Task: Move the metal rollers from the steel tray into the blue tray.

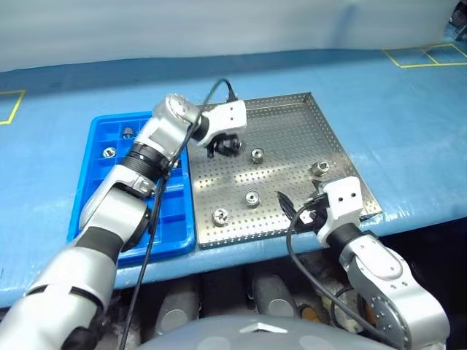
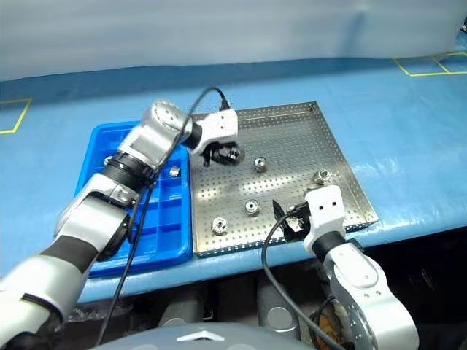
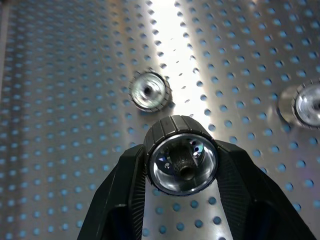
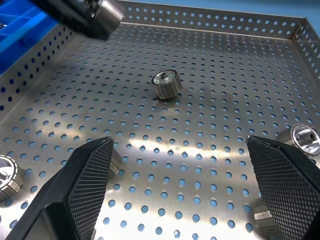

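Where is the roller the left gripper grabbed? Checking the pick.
The small shiny metal roller sits between the left gripper's black fingers, above the perforated steel tray's far-left part, near the blue tray.

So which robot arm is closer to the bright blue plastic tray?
Left. Its end effector hovers over the perforated steel tray beside the bright blue plastic tray; the right end effector sits at the steel tray's near right edge.

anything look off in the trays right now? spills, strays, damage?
Nothing stands out. Five metal rollers lie apart on the steel tray, none outside it. The left gripper is shut on a sixth, clear of the tray floor. A few rollers sit in blue tray compartments. The right gripper is open and empty.
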{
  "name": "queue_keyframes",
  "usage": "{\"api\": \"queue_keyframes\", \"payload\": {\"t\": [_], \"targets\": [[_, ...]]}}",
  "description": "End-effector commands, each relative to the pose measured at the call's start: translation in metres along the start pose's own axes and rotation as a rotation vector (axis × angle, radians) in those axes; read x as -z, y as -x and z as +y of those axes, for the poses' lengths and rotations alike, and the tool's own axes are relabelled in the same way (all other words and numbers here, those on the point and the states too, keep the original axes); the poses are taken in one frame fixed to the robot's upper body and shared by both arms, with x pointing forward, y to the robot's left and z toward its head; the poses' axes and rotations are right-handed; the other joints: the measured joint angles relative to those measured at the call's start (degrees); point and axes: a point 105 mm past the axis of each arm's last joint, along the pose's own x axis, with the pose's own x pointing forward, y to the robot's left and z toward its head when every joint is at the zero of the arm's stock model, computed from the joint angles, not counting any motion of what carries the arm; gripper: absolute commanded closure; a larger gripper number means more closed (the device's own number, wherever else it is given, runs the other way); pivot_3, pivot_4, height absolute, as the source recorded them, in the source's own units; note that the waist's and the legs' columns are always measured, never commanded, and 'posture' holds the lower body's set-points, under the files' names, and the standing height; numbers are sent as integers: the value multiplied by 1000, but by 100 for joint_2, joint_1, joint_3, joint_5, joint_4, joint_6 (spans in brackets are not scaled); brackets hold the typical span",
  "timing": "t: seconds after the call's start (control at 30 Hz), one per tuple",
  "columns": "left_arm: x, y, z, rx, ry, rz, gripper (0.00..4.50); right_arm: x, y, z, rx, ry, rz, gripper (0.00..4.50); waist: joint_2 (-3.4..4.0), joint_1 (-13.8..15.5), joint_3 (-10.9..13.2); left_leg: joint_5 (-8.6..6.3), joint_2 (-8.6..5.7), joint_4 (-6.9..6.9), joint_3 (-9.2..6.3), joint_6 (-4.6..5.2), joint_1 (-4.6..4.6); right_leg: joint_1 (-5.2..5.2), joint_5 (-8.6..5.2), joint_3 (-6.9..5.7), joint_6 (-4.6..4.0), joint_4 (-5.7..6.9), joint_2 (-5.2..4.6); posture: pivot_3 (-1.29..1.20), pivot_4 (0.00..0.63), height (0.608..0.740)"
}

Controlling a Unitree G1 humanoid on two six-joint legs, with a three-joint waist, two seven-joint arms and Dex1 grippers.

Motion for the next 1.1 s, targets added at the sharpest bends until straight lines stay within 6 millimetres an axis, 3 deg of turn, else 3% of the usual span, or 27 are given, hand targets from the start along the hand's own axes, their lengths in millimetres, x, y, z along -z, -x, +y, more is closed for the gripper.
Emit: {"api": "queue_keyframes", "payload": {"t": [0.03,0.23,0.43,0.57,0.67,0.87,1.1], "targets": [[-5,37,13,-199,9,-108,2722,-12,-6,10,-55,23,-46,0,3,-1,-2,0,2,-10,8,0,13,1,-1,10,-1,1,1,-80,150,740],[41,114,9,-551,112,-31,2722,-24,-22,36,-190,43,-78,0,1,82,0,3,19,-24,25,-6,32,-3,-1,31,-9,13,15,-10,150,740],[77,167,-18,-803,258,41,2722,-39,-41,69,-369,109,-138,0,-4,362,0,2,0,-13,25,-5,27,4,5,29,2,-1,-6,86,150,740],[97,181,-34,-896,342,98,2722,-44,-50,82,-439,144,-154,0,-11,553,0,2,-11,-11,12,-5,24,7,6,18,2,-2,-15,147,150,740],[129,190,-54,-953,375,285,2722,-50,-58,95,-507,163,-178,0,-13,610,-1,4,-13,-12,9,-8,27,9,7,16,-1,-1,-15,164,150,740],[145,188,-64,-977,409,350,2722,-51,-62,102,-544,171,-187,0,-19,792,-2,13,-13,-18,-27,-24,24,13,-9,-29,-28,1,-19,176,150,740],[160,175,-70,-946,450,388,2722,-46,-61,102,-531,159,-177,0,-20,777,-3,17,-25,-25,-37,-29,24,16,-12,-67,-60,5,-49,157,150,740]]}}
